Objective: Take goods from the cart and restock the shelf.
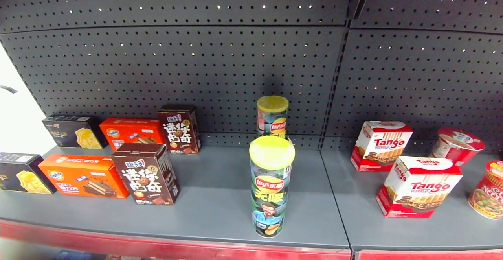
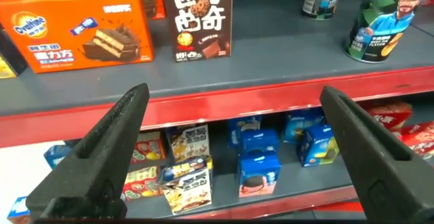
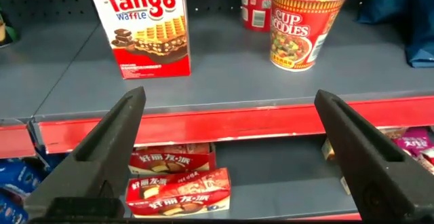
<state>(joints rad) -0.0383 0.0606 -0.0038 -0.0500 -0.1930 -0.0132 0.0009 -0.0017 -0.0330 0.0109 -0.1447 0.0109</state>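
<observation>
Two chip cans with yellow lids stand on the grey shelf (image 1: 220, 209), one near the front edge (image 1: 271, 185) and one at the back (image 1: 272, 116). My left gripper (image 2: 237, 163) is open and holds nothing; it hangs in front of the shelf's red front edge (image 2: 271, 95), facing an orange cake box (image 2: 78, 27), a dark brown cookie box (image 2: 199, 17) and the front chip can (image 2: 380, 20). My right gripper (image 3: 230, 156) is open too, level with the red edge (image 3: 258, 122), below a waffle box (image 3: 149, 27) and a cup of noodles (image 3: 305, 24).
Black, orange and brown boxes (image 1: 145, 173) line the shelf's left side. Waffle boxes (image 1: 418, 187) and noodle cups (image 1: 456, 144) fill the right side. A lower shelf holds blue cookie packs (image 2: 261, 163) and red pie boxes (image 3: 180, 183). A perforated back panel (image 1: 220, 67) closes the shelf.
</observation>
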